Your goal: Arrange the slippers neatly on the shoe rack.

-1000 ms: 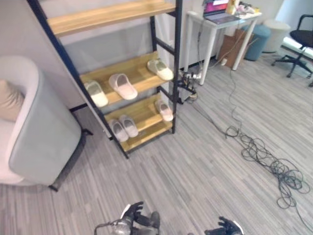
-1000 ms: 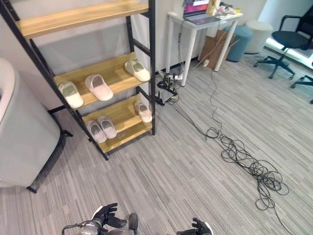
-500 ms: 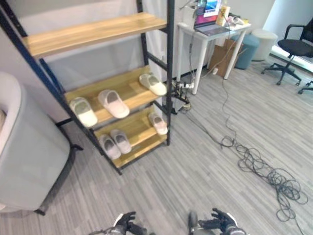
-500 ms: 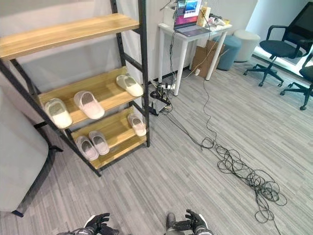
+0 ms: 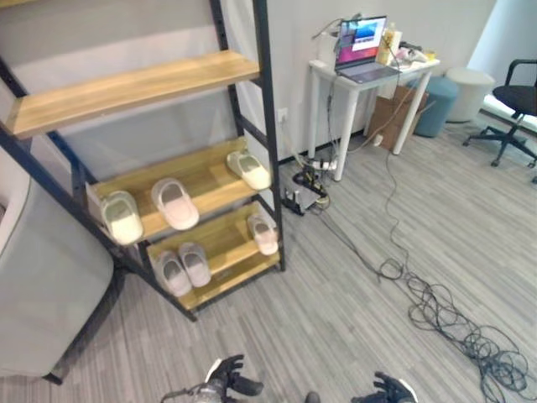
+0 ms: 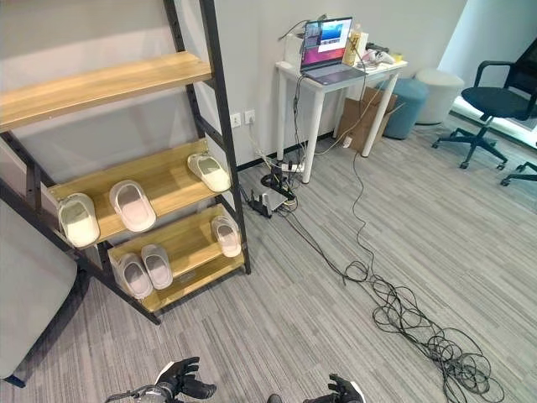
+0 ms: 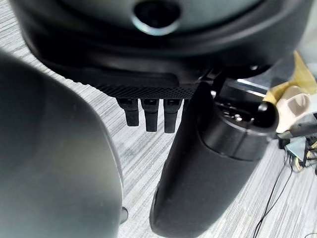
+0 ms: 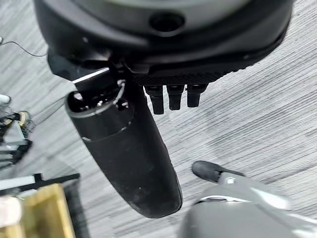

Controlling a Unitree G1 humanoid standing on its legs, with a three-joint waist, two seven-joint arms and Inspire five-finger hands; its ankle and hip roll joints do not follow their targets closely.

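Observation:
A black-framed shoe rack (image 5: 267, 126) with wooden shelves stands against the wall. Its middle shelf carries a pale green slipper (image 5: 122, 218) at the left end, a pink slipper (image 5: 175, 203) beside it, and another pale green slipper (image 5: 249, 170) at the right end. On the bottom shelf lies a grey pair (image 5: 183, 268) at the left and a single pale slipper (image 5: 263, 233) at the right. My left hand (image 5: 228, 382) and right hand (image 5: 388, 390) hang low over the floor, far from the rack, both open and empty. The left wrist view shows the left hand's thumb (image 7: 208, 163), and the right wrist view the right hand's thumb (image 8: 129, 148).
A grey armchair (image 5: 42, 285) stands left of the rack. A power strip (image 5: 304, 189) lies by the rack's right foot, and a tangle of cables (image 5: 453, 327) runs across the floor. Behind are a white desk (image 5: 369, 80) with a laptop, a teal stool (image 5: 432, 92) and an office chair (image 5: 520, 105).
The camera has moved, so the rack sits further left and more of the wall shows. The slippers stay where they were. Both hands remain low and empty.

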